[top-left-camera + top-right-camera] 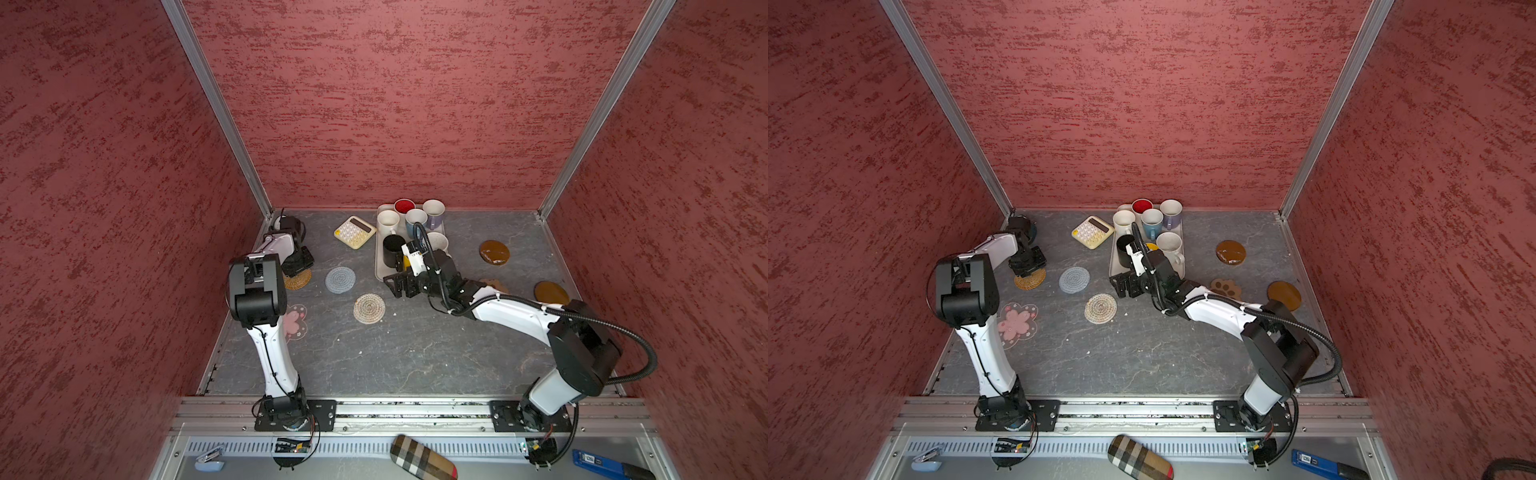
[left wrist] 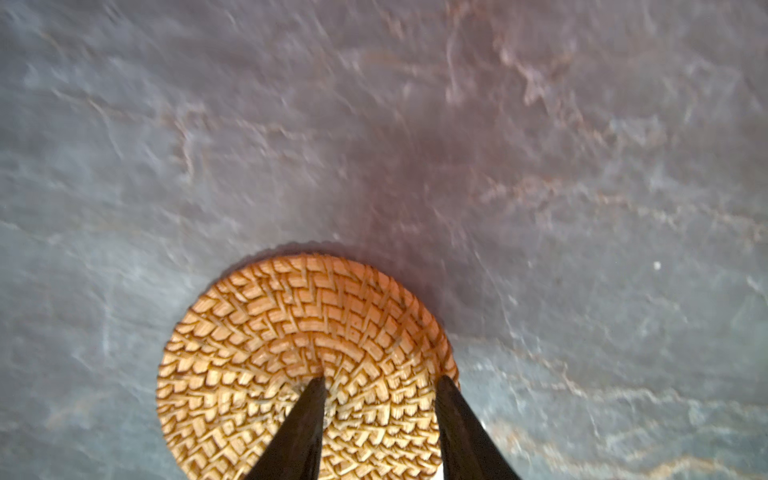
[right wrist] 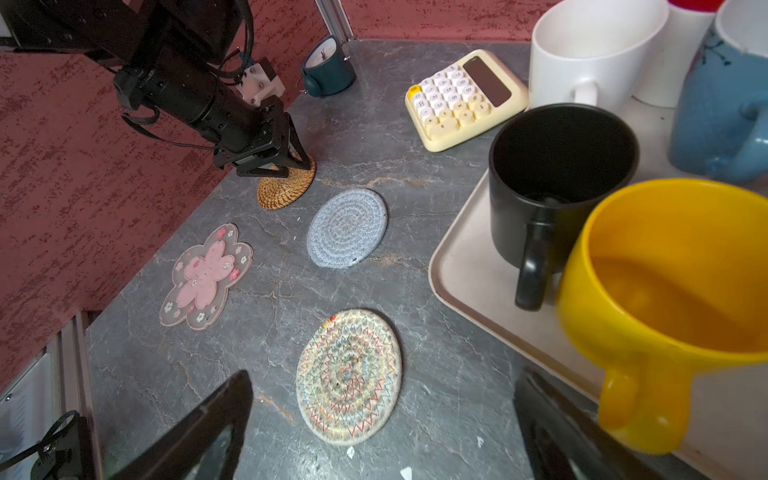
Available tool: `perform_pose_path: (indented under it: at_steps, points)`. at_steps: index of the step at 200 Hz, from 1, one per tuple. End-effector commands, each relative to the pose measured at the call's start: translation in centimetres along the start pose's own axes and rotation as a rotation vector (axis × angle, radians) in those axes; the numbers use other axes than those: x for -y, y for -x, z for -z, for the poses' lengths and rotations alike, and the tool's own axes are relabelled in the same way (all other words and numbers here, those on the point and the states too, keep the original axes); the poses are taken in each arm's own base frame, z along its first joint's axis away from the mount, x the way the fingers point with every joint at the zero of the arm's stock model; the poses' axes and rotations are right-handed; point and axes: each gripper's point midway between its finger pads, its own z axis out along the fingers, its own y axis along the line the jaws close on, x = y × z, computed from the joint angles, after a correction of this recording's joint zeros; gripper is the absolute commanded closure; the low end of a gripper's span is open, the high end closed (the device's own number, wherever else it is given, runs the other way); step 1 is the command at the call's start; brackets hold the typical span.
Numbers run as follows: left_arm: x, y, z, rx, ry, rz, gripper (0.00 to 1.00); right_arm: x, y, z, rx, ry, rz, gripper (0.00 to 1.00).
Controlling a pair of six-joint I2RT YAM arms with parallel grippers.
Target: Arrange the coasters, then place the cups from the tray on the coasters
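Overhead, in both top views, my left gripper (image 1: 297, 272) stood on the woven tan coaster (image 1: 300, 282) near the worktop's (image 1: 415, 353) left edge, and my right gripper (image 1: 400, 287) hovered at the near left corner of the tray (image 1: 379, 266), which sat against the far edge. My left wrist camera showed those jaws partly open, fingertips (image 2: 316, 390) resting on the coaster's top, gripping nothing. My right wrist camera showed jaws spread wide and empty beside the yellow cup (image 3: 673, 299) on the tray.
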Motion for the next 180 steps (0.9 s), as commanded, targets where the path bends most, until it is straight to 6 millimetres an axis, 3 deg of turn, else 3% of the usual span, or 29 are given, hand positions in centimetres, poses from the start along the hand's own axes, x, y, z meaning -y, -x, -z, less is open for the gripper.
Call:
perform_pose_path:
  at_steps: [1, 52, 75, 79, 180]
  points:
    - [0.9, -1.7, 0.0, -0.019, -0.012, -0.005, 0.56, -0.3, 0.7, 1.4, 0.041, 0.011, -0.015, 0.01]
    - [2.8, -4.7, 0.7, -0.012, -0.041, -0.04, 0.56, 0.2, -0.6, 3.7, 0.049, -0.011, -0.036, 0.01]
    - [3.4, -6.0, 1.1, -0.015, -0.078, -0.038, 0.56, 0.6, -2.2, 3.6, 0.013, -0.014, -0.058, 0.01]
    - [3.5, -6.3, 1.2, -0.015, -0.083, -0.04, 0.56, 0.3, -1.6, 4.2, 0.033, -0.005, -0.056, 0.01]
    - [7.4, -12.7, 4.4, 0.009, -0.209, -0.136, 0.56, 0.7, -2.6, 6.1, 0.027, -0.028, -0.053, 0.01]
